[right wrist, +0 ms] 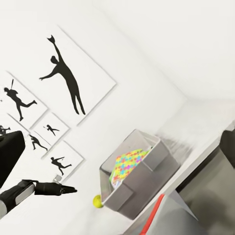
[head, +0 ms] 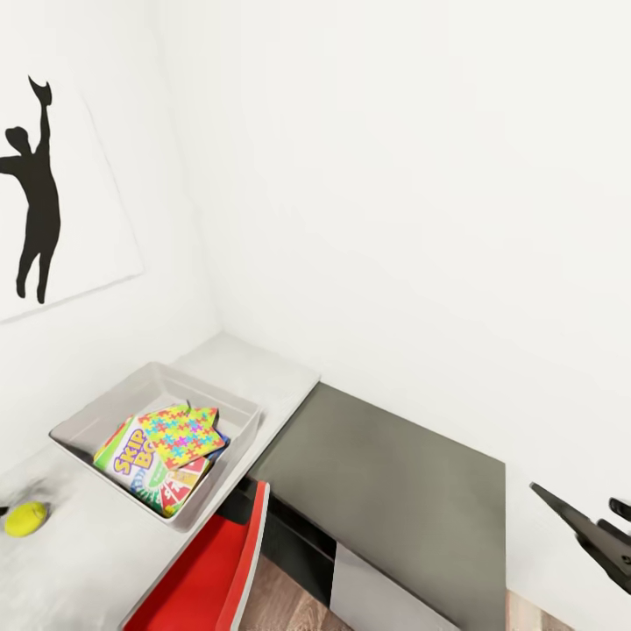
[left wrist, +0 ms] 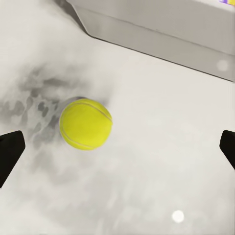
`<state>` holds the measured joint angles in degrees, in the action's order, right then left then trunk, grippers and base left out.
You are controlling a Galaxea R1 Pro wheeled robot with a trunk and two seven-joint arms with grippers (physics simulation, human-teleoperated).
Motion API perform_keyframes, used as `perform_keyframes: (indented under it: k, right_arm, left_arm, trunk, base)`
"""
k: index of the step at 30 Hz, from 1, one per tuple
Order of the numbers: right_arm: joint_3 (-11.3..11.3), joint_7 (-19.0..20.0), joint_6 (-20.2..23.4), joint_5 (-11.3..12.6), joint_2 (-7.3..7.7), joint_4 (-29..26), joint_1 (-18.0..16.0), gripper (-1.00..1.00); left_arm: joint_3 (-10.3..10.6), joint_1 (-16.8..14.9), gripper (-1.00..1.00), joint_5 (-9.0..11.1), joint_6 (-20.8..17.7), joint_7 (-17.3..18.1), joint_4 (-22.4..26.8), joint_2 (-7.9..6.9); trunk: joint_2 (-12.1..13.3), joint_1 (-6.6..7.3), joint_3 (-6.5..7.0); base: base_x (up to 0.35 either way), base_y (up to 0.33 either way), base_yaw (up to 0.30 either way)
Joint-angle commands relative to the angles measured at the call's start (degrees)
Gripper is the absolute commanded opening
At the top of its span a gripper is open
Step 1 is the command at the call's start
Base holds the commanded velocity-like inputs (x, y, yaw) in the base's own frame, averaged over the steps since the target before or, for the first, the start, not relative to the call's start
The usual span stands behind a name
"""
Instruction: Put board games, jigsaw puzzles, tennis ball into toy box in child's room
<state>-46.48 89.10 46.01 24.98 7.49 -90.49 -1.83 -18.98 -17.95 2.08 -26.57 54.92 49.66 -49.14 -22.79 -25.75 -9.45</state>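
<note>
2 hands: your left hand (left wrist: 117,147) hangs over the bench, and your right hand (head: 605,526) sits well off to the right past the dark cabinet's right edge.
Left hand: released, its fingers (left wrist: 10,154) spread wide at either side of the tennis ball, touching nothing.
Right hand: fingertips far apart in its wrist view, so released and holding nothing.
Tennis ball (left wrist: 85,124): resting on the pale grey bench (head: 88,543), outside the toy box, near its corner.
Toy box (head: 131,394): grey, low-walled, standing on the bench against the white wall.
Inside the box: you see the SKIP-BO game (head: 136,460) lying flat, with a multicoloured jigsaw puzzle box (head: 182,432) tilted on top of it.
Chair (head: 219,561): red, tucked just beside the bench edge below the toy box.
Wall: 1 poster (head: 39,184) with a black reaching figure hangs above the bench; your right wrist view shows several more.
</note>
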Motion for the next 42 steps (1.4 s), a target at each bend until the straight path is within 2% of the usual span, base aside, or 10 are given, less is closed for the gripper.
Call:
perform_keyframes:
  k: [1,5,11,16,21,42]
  right_arm:
    - [-0.03,0.16,0.69,0.65,0.05,-0.05,0.21,1.00]
    - [-0.02,0.17,0.86,2.07,0.19,-0.15,0.86,1.00]
    - [0.02,0.13,0.85,2.73,0.22,-0.19,1.16,1.00]
    - [0.06,0.12,0.78,2.97,0.26,-0.21,1.27,1.00]
    - [0.01,0.17,0.69,3.03,0.31,-0.21,1.29,1.00]
    - [-0.13,0.16,0.39,3.06,0.64,-0.13,1.31,1.00]
  left_arm:
    - [-0.04,-0.06,1.00,0.18,-0.41,0.14,0.00,0.13]
    - [-0.02,-0.06,1.00,0.09,-0.10,-0.08,0.08,0.42]
    - [0.00,-0.06,1.00,0.02,-0.07,-1.78,1.59,0.60]
    - [0.03,-0.06,1.00,0.22,-0.50,-5.94,3.60,0.69]
    - [0.07,-0.06,1.00,0.20,-0.41,-8.25,4.13,0.71]
    - [0.17,-0.06,1.00,0.07,0.16,-10.90,4.70,0.75]
  trunk:
    - [-0.12,-0.03,-0.19]
    - [-0.12,-0.03,-0.47]
    - [-0.12,-0.03,-0.96]
    - [-0.12,-0.03,-1.40]
    - [-0.12,-0.03,-1.85]
    - [-0.12,-0.03,-2.53]
  base:
    - [0.000,0.000,0.000]
    - [0.000,0.000,0.000]
    - [0.000,0.000,0.000]
    - [0.000,0.000,0.000]
    - [0.000,0.000,0.000]
    - [0.000,0.000,0.000]
